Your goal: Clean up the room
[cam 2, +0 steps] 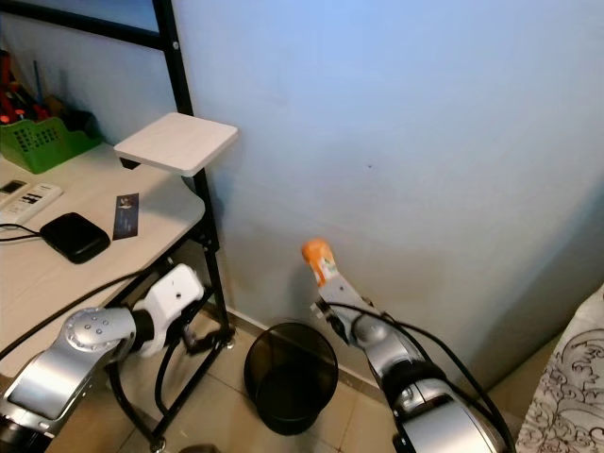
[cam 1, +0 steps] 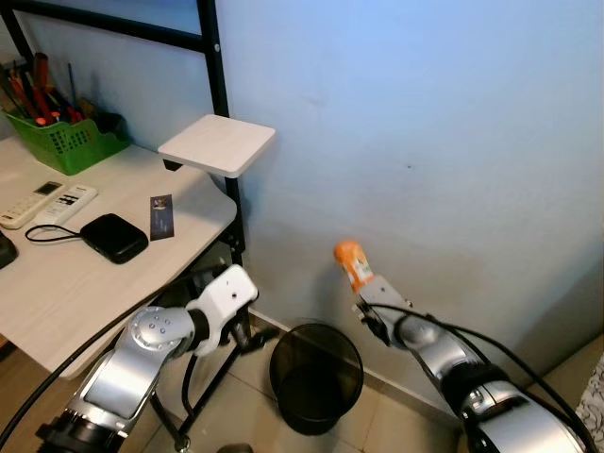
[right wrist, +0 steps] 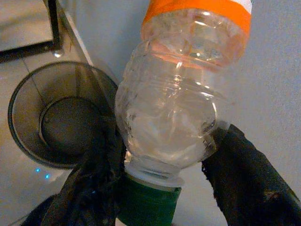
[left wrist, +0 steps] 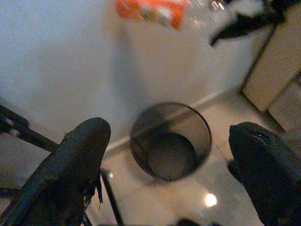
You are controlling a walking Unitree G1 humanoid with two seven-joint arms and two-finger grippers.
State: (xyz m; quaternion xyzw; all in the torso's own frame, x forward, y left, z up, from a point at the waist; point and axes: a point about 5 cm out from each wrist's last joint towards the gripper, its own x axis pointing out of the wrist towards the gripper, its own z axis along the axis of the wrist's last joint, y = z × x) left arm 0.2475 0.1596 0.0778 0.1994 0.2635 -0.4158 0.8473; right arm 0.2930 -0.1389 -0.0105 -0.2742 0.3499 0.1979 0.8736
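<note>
My right gripper is open around a clear plastic bottle with an orange label and a green cap. Its fingers are around the bottle near the cap end, orange end up, close to the blue wall. A round black mesh waste bin stands on the tiled floor below the bottle and slightly to its left. My left gripper hangs low beside the desk leg, left of the bin. Its two black fingers are open with nothing between them, and the left wrist view looks past them at the bin.
A pale wooden desk on a black frame stands at the left. On it are a green basket of tools, two remotes, a black box and a card. A white square shelf juts out. Patterned fabric lies far right.
</note>
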